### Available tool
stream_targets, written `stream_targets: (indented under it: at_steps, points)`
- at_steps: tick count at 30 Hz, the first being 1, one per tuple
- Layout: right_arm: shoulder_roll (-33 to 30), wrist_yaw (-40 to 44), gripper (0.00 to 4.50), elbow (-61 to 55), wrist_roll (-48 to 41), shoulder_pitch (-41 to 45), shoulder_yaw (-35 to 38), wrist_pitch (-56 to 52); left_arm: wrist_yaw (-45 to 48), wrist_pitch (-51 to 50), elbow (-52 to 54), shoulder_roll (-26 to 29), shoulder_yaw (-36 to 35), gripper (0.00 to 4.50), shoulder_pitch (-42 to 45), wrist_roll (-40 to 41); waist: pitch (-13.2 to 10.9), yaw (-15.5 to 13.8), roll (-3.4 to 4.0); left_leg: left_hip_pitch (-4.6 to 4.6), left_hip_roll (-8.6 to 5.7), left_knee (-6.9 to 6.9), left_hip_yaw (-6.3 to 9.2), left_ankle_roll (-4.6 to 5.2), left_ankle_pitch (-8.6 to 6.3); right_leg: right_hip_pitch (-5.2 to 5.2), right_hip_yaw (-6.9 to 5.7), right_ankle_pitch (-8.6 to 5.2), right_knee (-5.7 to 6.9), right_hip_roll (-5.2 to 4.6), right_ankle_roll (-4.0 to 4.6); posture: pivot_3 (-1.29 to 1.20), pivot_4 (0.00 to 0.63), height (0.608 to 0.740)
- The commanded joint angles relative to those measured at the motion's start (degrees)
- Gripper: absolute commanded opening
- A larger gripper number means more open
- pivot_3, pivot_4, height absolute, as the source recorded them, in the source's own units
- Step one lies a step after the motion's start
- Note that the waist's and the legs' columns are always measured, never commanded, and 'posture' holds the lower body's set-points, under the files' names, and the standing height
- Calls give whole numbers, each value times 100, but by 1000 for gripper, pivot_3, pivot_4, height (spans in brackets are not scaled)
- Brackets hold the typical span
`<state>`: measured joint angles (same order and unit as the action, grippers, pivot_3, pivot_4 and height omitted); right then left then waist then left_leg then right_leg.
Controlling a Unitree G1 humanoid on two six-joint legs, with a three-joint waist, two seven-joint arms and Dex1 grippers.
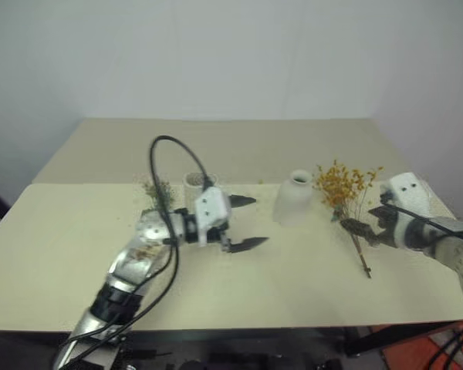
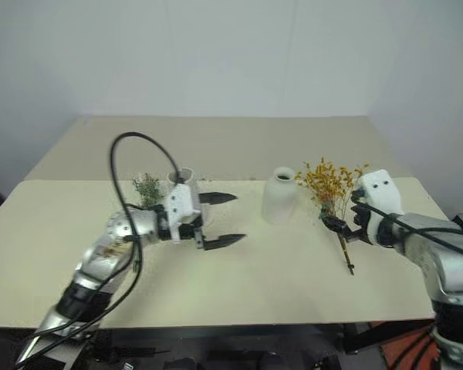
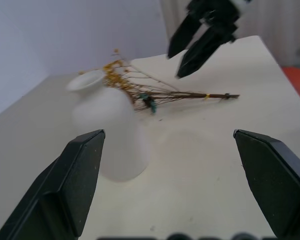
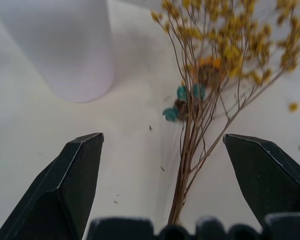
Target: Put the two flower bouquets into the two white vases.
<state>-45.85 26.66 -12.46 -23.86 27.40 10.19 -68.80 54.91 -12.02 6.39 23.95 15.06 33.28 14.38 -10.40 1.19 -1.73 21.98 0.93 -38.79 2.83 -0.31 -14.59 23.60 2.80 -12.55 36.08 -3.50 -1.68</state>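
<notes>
While the yellow spray (image 1: 346, 187) lies flat on the tabletop (image 1: 77, 247) just right of the bottle vase (image 1: 294, 199), its stems trailing toward the near edge, the right tool (image 4: 162, 165) hovers over those stems with its fingers wide apart and nothing between them. The step in hand looks like the pick-up of this bouquet. To do it well, the tool should come down astride the bundled stems below the blue tie (not up among the brittle flower heads), close where the stems run together, and lift with the heads kept clear of the bottle vase, which would likely tip at a nudge. Gripped too near the stem ends, the spray would probably droop and be hard to steer into a mouth.

The left tool (image 1: 243, 222) hangs left of the bottle vase, pointing toward it, fingers also spread and empty. It sits just in front of the cylinder vase (image 1: 196, 185), so any sweep back risks knocking that one.

Counting: two white vases, both upright and both empty as far as I can tell; two bouquets, the yellow spray and a grey-green sprig (image 1: 158, 193) lying just left of the cylinder vase, partly hidden by the left arm; two tools. Neither bouquet is in a vase yet.
</notes>
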Motion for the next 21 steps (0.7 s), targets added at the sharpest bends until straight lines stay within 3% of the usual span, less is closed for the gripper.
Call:
stream_targets:
  at_steps: [1,3,11,17,21]
  points:
    - [118,-369,4477,332,198,348,4,-283,101,209,-25,-101,66,4500,116,-57,3,-11,8,21,-1,0,-2,0,1,31,5,1,10,0,2,0,150,740]
    - [239,-466,4477,599,247,494,20,-286,116,237,-68,-168,102,4500,130,-89,3,-29,9,48,-3,-3,-3,1,2,67,9,5,21,0,7,0,150,740]
    - [420,-556,4477,1820,613,931,-204,243,73,226,47,-231,196,4500,29,-209,3,-25,11,35,-4,-8,-8,1,2,50,13,16,14,-1,1,0,150,740]
    - [417,-195,4477,2850,794,1370,-507,814,49,134,263,-157,161,4500,-117,-219,4,1,12,37,-5,-7,-16,1,2,56,24,18,13,0,0,0,150,740]
    - [398,53,3635,3371,913,1653,-641,1116,-4,104,297,-145,120,4500,-128,-245,4,1,13,32,-4,-6,-21,1,2,55,29,20,14,2,-1,0,150,740]
